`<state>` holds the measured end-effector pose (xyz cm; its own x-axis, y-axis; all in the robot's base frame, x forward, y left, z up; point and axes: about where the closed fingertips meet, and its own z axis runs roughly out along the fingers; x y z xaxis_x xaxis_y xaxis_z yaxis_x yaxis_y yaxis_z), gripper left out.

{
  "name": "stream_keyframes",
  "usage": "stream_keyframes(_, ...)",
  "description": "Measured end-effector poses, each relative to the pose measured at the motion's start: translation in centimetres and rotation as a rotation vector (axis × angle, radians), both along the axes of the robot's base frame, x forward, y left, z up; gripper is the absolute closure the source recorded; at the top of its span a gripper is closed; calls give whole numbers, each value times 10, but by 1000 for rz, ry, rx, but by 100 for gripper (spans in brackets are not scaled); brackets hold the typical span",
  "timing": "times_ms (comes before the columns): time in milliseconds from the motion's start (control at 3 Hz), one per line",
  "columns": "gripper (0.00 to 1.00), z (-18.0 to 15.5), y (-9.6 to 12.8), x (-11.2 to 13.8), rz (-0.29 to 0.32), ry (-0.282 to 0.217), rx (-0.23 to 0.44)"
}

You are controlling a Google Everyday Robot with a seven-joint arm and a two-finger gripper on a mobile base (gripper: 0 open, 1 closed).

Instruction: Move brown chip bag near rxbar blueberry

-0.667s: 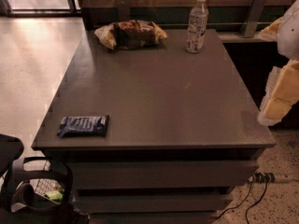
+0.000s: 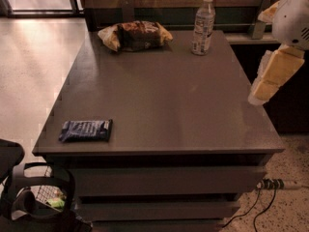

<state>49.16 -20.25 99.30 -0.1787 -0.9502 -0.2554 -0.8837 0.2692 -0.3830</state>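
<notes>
The brown chip bag (image 2: 135, 35), dark in the middle with pale yellow ends, lies at the far left of the grey table (image 2: 164, 95). The rxbar blueberry (image 2: 86, 130), a small flat navy wrapper, lies at the table's near left corner, far from the bag. My gripper (image 2: 264, 87) hangs in the air at the table's right edge, below the white arm (image 2: 292, 16). It holds nothing and is well away from both the bag and the bar.
A clear water bottle (image 2: 203, 25) stands upright at the far right of the table, to the right of the bag. A dark counter (image 2: 289, 105) stands to the right. A black basket (image 2: 41, 197) sits on the floor at lower left, and cables (image 2: 270, 185) lie at lower right.
My gripper has moved a little to the left and upward, closer over the table's right edge. The bag, bar and bottle have not moved.
</notes>
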Motion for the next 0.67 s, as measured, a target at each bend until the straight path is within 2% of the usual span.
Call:
stream_keyframes(333,0,3,22,65,20,-129,25)
stream_keyframes(667,0,4,47,121,42,-217,55)
